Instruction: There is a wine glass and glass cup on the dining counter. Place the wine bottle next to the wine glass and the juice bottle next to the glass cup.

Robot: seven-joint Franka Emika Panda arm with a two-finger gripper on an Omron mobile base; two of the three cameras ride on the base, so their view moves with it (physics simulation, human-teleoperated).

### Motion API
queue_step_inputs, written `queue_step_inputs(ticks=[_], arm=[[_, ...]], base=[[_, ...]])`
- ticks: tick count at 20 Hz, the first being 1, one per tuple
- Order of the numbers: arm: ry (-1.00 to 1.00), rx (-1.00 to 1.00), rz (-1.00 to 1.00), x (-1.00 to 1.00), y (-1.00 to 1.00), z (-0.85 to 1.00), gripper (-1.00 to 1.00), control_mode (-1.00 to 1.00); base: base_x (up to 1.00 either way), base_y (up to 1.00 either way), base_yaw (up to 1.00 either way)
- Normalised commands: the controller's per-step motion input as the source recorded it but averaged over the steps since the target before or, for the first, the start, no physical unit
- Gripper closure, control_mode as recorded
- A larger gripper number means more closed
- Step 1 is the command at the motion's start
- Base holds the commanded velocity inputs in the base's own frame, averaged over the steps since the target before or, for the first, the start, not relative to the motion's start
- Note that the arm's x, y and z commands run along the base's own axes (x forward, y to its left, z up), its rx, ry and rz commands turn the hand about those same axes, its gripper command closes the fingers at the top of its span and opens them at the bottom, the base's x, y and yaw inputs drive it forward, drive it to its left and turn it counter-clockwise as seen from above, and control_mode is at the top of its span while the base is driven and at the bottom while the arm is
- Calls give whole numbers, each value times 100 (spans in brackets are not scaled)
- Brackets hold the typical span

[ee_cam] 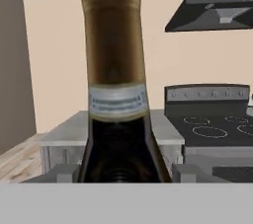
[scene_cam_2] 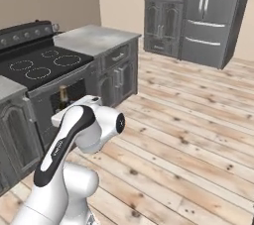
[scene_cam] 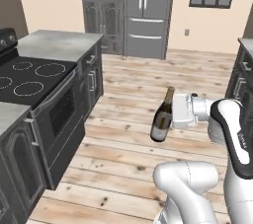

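The gripper (scene_cam: 170,115) clamps the wine bottle (scene_cam: 162,117) upright in the air, its neck rising above the fingers (ee_cam: 190,172).

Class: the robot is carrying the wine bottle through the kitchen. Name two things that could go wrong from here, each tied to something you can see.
1. The slim dark wine bottle with gold foil top hangs tilted in the gripper above the wooden floor; a slip would probably drop it.
2. The black-topped stove and grey cabinets stand close by, so a wide swing might knock the bottle against them.
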Motion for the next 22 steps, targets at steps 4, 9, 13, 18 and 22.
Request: queue_step_inputs(ticks=[4, 9, 13, 18, 22], arm=[[0, 0, 0, 0, 0, 0, 100, 100], [0, 0, 0, 0, 0, 0, 100, 100], [0, 0, 0, 0, 0, 0, 100, 100], [0, 0, 0, 0, 0, 0, 100, 100], [0, 0, 0, 0, 0, 0, 100, 100]], base=[[87, -16, 5], [89, -19, 3], [90, -22, 3], [91, -22, 3], [91, -22, 3]])
